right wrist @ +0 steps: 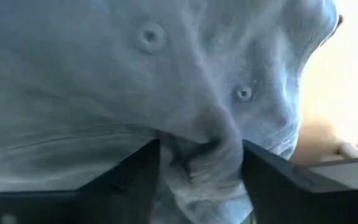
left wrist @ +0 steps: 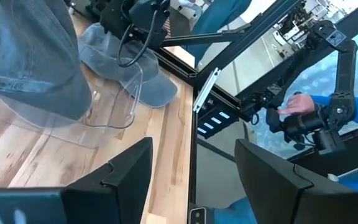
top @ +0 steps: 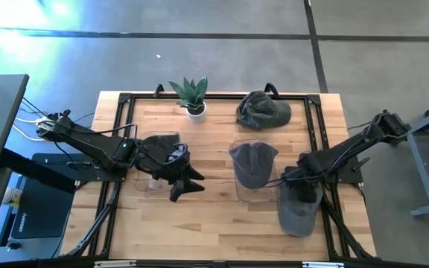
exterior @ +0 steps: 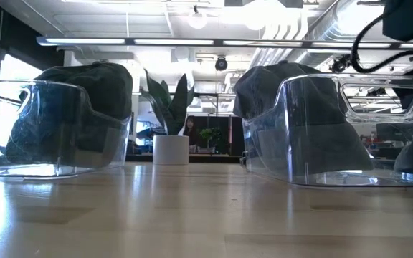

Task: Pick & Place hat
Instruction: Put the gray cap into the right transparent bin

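Observation:
A light grey cap (top: 298, 214) lies near the table's right near corner, and my right gripper (top: 301, 184) is closing on it from above. It fills the right wrist view as the grey cap (right wrist: 166, 74). A second grey cap (top: 253, 165) sits on a clear stand (exterior: 314, 129) at the table's middle. A dark green cap (top: 263, 110) lies at the far edge. My left gripper (top: 183, 184) hovers open left of the middle, over another clear stand (top: 157, 160). Nothing is between its fingers (left wrist: 123, 180). My right gripper is closing on a bunched fold of the grey cap's crown cloth (right wrist: 199, 160) between its two fingers (right wrist: 135, 177), coming from above and pointing down. The rest of the cap spreads out below the gripper toward the near edge (top: 296, 223). I cannot tell whether it is lifted.
A potted plant (top: 192, 97) stands at the far edge, left of the green cap. A black frame (top: 125, 100) runs around the tabletop. The left clear stand (exterior: 70, 129) holds something dark. Bare wood lies along the near edge (top: 214, 231).

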{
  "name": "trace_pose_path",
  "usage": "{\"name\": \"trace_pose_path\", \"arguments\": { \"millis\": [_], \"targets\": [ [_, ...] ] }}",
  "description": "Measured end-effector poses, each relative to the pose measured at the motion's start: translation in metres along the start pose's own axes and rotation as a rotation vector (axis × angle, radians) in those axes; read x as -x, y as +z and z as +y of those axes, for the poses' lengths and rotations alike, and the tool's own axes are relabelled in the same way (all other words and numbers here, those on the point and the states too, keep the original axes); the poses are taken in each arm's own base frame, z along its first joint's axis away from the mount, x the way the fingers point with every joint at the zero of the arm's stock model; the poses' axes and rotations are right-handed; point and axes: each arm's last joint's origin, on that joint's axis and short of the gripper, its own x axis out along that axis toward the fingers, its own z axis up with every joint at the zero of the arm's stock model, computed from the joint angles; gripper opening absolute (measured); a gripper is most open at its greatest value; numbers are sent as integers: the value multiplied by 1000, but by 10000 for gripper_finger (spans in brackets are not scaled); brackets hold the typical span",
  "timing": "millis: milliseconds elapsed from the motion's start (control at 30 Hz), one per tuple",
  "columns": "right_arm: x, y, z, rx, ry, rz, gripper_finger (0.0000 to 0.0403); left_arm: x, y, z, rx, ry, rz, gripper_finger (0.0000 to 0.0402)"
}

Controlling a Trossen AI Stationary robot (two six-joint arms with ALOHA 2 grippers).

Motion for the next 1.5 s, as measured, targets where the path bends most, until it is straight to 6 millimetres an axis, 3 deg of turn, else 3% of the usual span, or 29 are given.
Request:
{"name": "trace_pose_path", "arguments": {
  "millis": [167, 233, 367, 500, 800, 933, 1167, 1333, 1500],
  "targets": [
    [-1, -1, 4, 2, 42, -11, 42, 0, 0, 0, 0, -2, 1, 223],
    [7, -1, 6, -2, 97, -18, 21, 0, 0, 0, -1, -2, 1, 223],
    [35, -3, 9, -32, 195, -74, 43, 0, 2, -2, -61, -24, -24, 223],
    [71, -14, 9, -40, 310, -112, 19, 1, 9, -7, -181, -73, -96, 223],
    [150, -32, 15, -84, 736, -155, 33, -9, 31, -2, -340, -127, -247, 223],
    [181, -29, 20, 2, 847, -338, 19, -29, 35, -1, -413, -174, -298, 223],
    [201, -17, 25, 166, 814, -719, 39, -70, 68, -30, -555, -187, -421, 223],
    [212, -12, 27, 245, 813, -888, 39, -111, 86, -41, -573, -232, -371, 223],
    [228, -12, 33, 428, 908, -1037, 21, -134, 97, -50, -595, -204, -315, 223]
  ]
}}
